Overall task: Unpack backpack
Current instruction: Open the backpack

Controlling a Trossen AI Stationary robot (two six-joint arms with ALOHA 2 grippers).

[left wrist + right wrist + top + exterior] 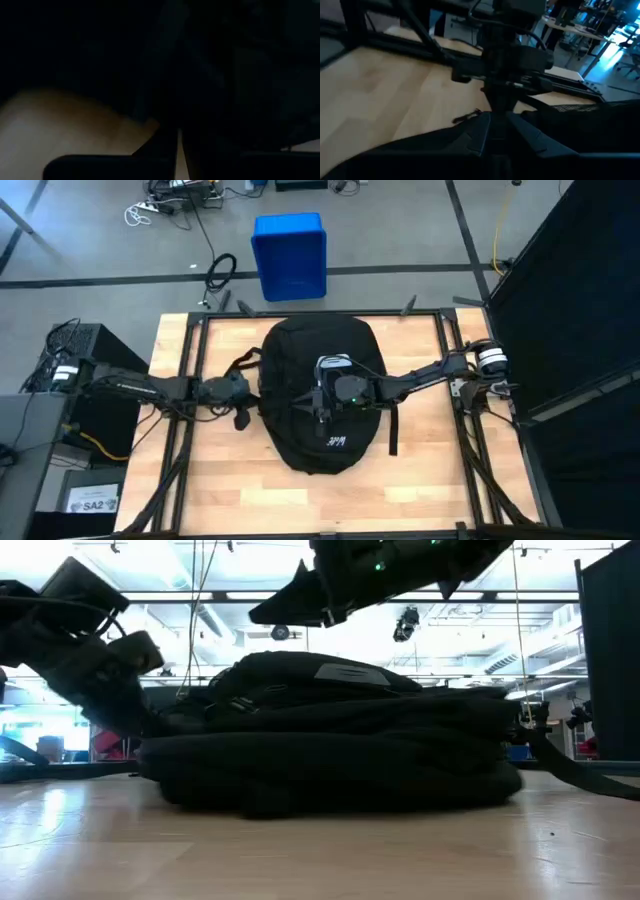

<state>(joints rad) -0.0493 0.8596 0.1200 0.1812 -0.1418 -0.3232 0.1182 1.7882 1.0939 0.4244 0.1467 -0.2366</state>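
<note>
The black backpack [320, 345] lies flat in the middle of the wooden table [440, 480]. Its white logo print [337, 443] faces the near edge. In the low view the backpack [330, 760] is a wide dark mound. My left gripper [243, 408] sits low at the backpack's left side, near a strap loop [243, 365]. Its fingers [178, 150] stand close together with only a thin slit between them. My right gripper [320, 398] hovers shut above the middle of the backpack, clear of it in the low view [262, 612], and points toward the left arm [497, 122]. My left gripper is right against the backpack's left side [150, 730], coming in low from the table's left. The left wrist view is too dark, so I cannot tell whether the fingers touch or hold any part of it.
A blue plastic box [290, 255] stands on the floor beyond the table's far edge. A black strap [392, 430] trails from the backpack's right side onto the wood. Bare tabletop lies near the front edge and at both front corners.
</note>
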